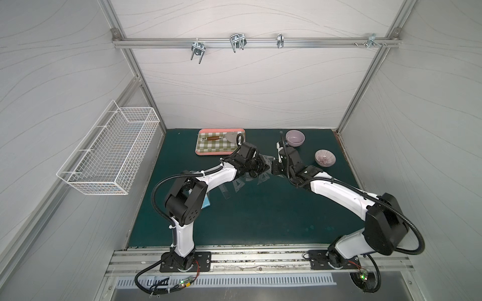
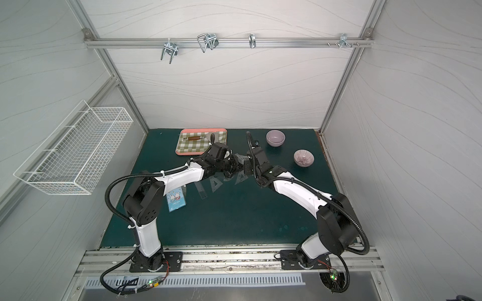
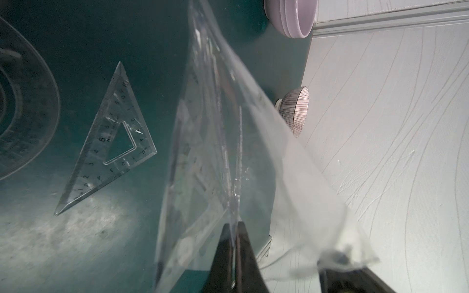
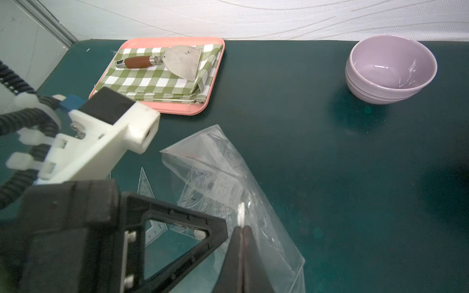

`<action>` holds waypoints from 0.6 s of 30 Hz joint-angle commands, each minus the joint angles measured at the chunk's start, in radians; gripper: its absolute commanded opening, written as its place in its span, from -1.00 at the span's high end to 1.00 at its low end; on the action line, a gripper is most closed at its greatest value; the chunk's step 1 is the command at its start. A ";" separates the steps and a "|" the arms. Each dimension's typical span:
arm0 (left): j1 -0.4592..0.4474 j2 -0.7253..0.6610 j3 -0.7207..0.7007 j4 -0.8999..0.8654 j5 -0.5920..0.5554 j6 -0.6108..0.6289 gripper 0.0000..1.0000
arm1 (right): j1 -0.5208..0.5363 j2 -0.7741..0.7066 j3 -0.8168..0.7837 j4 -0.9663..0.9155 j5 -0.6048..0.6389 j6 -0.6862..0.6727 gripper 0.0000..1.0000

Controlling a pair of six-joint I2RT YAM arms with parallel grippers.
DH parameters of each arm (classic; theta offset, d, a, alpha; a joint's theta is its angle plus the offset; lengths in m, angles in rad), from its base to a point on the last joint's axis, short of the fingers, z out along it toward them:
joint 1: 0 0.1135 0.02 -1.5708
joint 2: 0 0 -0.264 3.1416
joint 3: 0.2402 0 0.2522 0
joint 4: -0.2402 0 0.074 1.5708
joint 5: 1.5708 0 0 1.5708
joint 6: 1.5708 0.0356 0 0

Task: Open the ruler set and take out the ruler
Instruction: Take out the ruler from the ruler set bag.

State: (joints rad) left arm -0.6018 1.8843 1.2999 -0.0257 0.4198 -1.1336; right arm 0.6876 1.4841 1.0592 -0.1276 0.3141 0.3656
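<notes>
Both arms meet over the middle of the green mat (image 1: 260,221), wrists nearly nose to nose.

Left gripper (image 3: 234,228): jaws pressed fully together, pinching a fold of the clear plastic bag (image 3: 228,132) of the ruler set.

Right gripper (image 4: 241,233): jaws likewise closed, nipping another edge of the same bag, just beside the left one.

The bag is stretched between the two grips and raised off the mat at that end. Scale markings show through the film, but I cannot tell whether a piece sits inside or lies beneath it.

Out of the bag, flat on the mat:
- set square (image 3: 109,142)
- protractor (image 3: 22,101), near the set square but not touching it
- straight ruler (image 1: 225,191), close beside the left forearm in both top views

A printed card (image 2: 176,200) with cartoon rabbits lies by the left elbow.

At the back is a pink tray (image 4: 177,110) carrying a checked cloth (image 4: 152,81) and a scraper (image 4: 177,59). A lilac bowl (image 4: 380,93) and a striped bowl (image 1: 324,157) stand on the right side, apart from the bag
</notes>
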 commanded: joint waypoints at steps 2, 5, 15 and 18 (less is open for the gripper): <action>0.006 -0.049 -0.007 0.032 0.014 0.010 1.00 | -0.013 -0.013 -0.010 0.008 0.019 -0.006 1.00; 0.006 -0.056 -0.013 0.021 0.020 0.030 1.00 | -0.014 -0.016 -0.011 0.008 0.020 -0.007 1.00; 0.008 -0.079 -0.044 0.007 0.039 0.090 1.00 | -0.014 -0.026 -0.010 0.000 0.034 -0.017 1.00; 0.008 -0.088 -0.046 0.001 0.054 0.111 1.00 | -0.016 -0.030 -0.010 -0.002 0.043 -0.022 1.00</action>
State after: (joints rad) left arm -0.5980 1.8385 1.2587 -0.0307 0.4496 -1.0588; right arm 0.6781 1.4837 1.0588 -0.1299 0.3317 0.3576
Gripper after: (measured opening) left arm 0.048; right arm 0.047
